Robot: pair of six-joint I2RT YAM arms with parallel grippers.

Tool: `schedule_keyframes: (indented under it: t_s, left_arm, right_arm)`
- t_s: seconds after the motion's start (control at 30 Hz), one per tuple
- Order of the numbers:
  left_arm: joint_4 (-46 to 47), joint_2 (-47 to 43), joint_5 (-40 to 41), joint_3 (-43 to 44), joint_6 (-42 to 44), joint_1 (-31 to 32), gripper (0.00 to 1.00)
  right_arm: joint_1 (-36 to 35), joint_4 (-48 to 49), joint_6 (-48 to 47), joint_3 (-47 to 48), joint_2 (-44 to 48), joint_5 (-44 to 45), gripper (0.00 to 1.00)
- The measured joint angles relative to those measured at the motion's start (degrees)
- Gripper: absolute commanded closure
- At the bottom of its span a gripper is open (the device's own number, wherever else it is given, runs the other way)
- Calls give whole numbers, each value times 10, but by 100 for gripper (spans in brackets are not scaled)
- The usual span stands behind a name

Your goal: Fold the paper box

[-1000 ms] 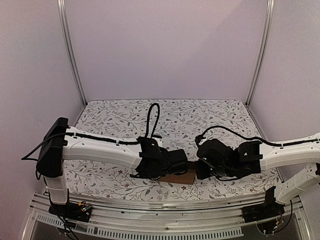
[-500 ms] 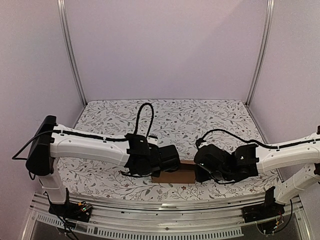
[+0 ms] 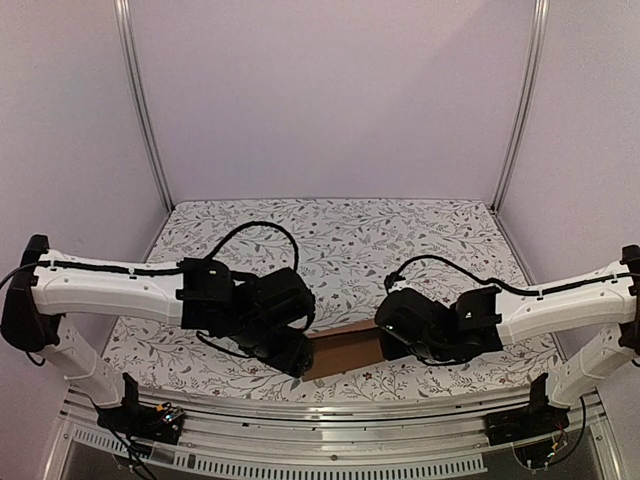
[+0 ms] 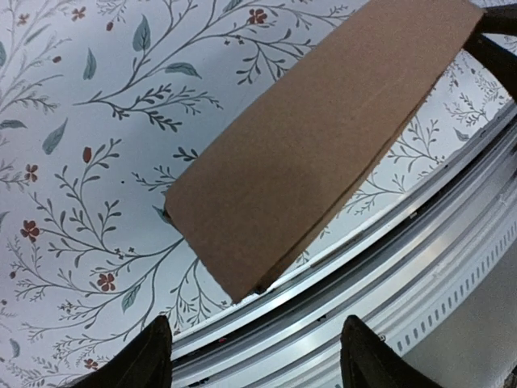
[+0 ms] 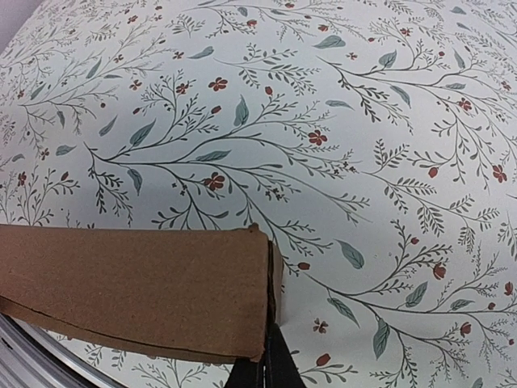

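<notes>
Cardboard is the story here: the paper box [image 3: 345,348] sits opened up near the front edge of the table [image 3: 340,235], between the two arms, with its brown top face plain and unprinted.

Over on the left, the left arm [image 3: 110,290] reaches in from the side, and the left gripper [image 4: 254,360] hangs just off the box's left end. From the wrist camera its two dark fingers [image 4: 149,356] stand well apart, nothing between them, and the box's near corner [image 4: 242,291] lies ahead of them, clear of both tips. The metal rail [image 4: 420,267] at the table's front runs right alongside that corner.

Moving across to the right, the right arm [image 3: 570,305] comes in low from the other side. The right gripper [image 5: 262,368] has its fingers pressed tight together, and they meet the box's end edge [image 5: 271,283] from below in the wrist view; whether they pinch a flap there cannot be told. The flowered cloth [image 5: 339,121] spreads out beyond.
</notes>
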State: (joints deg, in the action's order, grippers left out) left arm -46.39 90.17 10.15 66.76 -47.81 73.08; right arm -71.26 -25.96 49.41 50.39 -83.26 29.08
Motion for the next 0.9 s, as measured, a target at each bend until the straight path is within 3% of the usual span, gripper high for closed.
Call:
schedule_keyframes:
  t_s: [0.07, 0.13, 0.27, 0.37, 0.6, 0.9]
  left_arm:
    - [13, -30, -49, -7, 28, -18, 33]
    - [23, -53, -80, -8, 46, -35, 41]
    - [42, -93, -135, -5, 74, -79, 81]
    - [60, -97, -176, 2, 89, -125, 99]
    - [89, -31, -216, 40, 100, -168, 100]
    - [106, 1, -249, 9, 84, -173, 100]
  right_arm:
    - [0, 4, -2, 1, -2, 0, 100]
    - [0, 5, -5, 3, -5, 1, 100]
    - [0, 9, -11, 5, -9, 2, 100]
    - [0, 10, -17, 4, -9, 2, 100]
    - [0, 18, -26, -2, -4, 1, 100]
    - [0, 18, -33, -2, -3, 0, 100]
